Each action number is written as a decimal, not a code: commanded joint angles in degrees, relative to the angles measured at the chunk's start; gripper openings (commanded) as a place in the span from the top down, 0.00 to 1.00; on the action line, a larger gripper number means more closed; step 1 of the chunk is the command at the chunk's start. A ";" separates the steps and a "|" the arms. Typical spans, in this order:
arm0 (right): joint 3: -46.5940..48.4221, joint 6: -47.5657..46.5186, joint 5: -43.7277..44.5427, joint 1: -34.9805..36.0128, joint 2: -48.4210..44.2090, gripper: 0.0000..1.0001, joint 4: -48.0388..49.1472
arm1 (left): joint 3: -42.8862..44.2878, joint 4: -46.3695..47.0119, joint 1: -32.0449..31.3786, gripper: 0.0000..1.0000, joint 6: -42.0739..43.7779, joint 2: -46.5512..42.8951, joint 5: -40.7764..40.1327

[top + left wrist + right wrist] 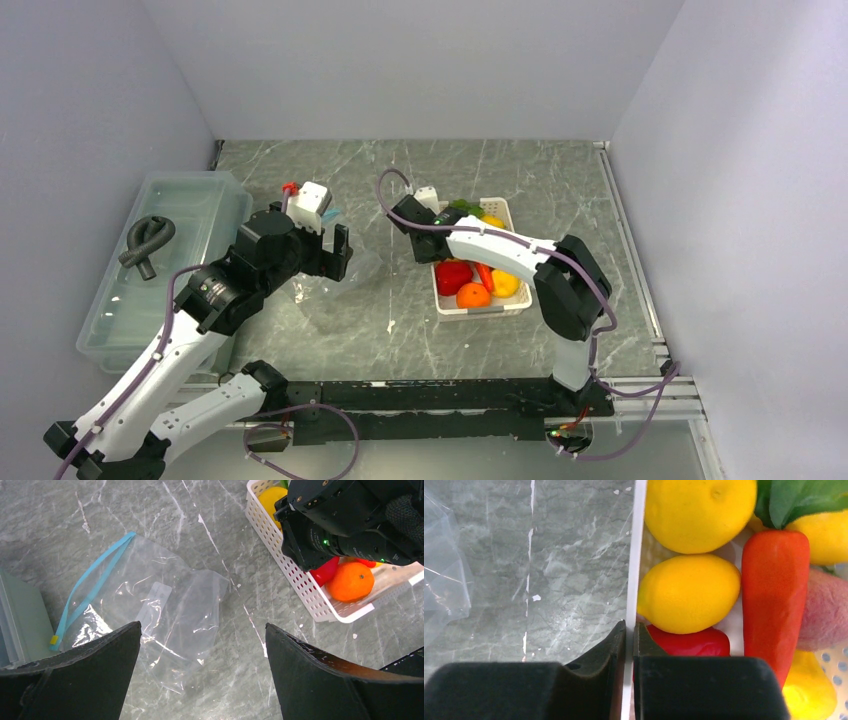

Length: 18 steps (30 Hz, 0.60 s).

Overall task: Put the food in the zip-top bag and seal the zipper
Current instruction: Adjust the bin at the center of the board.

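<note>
Right tool (629, 645) clenched on the bag-side wall of a white perforated plastic basket (639, 530) holding toy fruits and vegetables (689, 592). Left of the basket, a clear floppy zip-top bag (165, 610) lies on the grey marble counter (240, 540) beneath the released left tool (201, 627). Probably best to pull the basket slowly, keeping it level.

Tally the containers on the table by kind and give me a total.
Clear zip-top bag: 1
White perforated basket: 1
Translucent lidded bin: 1
Total: 3
</note>
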 commanded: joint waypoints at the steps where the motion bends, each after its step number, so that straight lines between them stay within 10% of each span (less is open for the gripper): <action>1: 1.44 -1.73 1.14 -0.67 -0.46 0.94 2.90 | -0.04 1.18 0.11 0.01 0.47 -0.31 -0.57; 18: -4.09 -8.72 0.78 -4.17 -4.32 1.00 6.62 | -0.04 1.01 0.13 0.01 0.62 2.11 -0.45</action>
